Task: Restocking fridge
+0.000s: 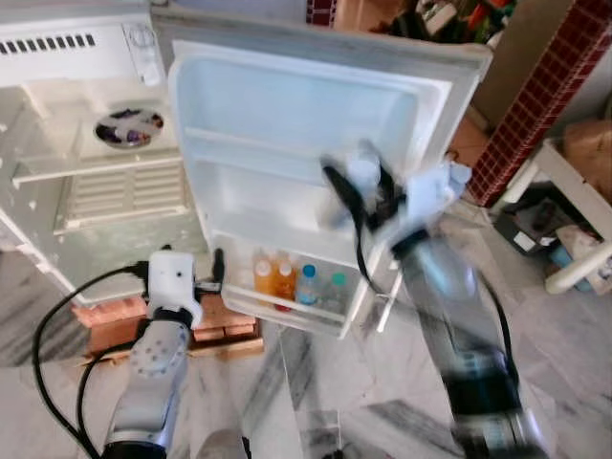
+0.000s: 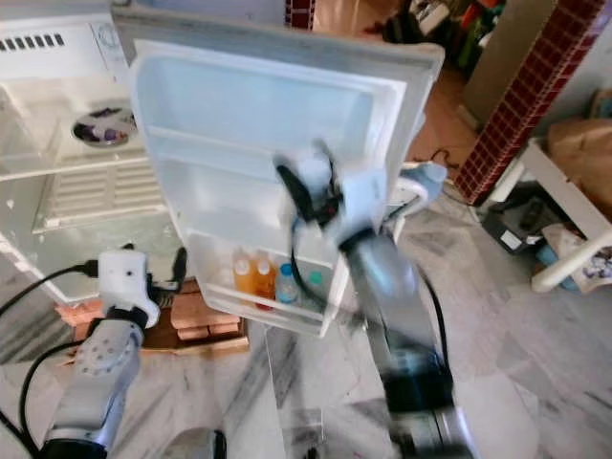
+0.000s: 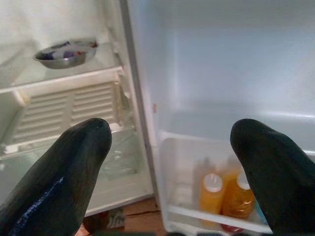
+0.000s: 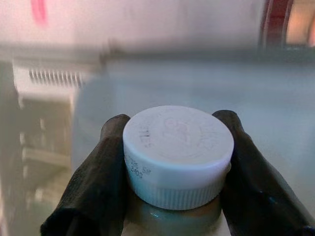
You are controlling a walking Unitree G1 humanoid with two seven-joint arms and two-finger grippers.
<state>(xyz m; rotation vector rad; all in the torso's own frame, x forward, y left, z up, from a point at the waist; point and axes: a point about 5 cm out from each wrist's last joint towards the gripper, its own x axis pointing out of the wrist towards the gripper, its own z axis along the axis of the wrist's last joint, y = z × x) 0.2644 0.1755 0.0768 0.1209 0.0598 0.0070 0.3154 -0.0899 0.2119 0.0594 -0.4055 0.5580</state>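
Four bottles (image 1: 296, 283) fill our door shelf (image 1: 287, 311). Right tool (image 4: 172, 162) clamps a capped bottle (image 4: 177, 152); left tool (image 3: 172, 172) gapes, holding nothing.

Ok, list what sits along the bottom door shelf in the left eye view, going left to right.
Orange bottle → darker orange bottle → blue-capped clear bottle → teal-capped clear bottle.

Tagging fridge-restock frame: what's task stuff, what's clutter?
Job: open fridge door; white-capped bottle clamped in right gripper; bottles in door's bottom shelf; left gripper, open.

Clutter: steel bowl; bricks; cardboard box.
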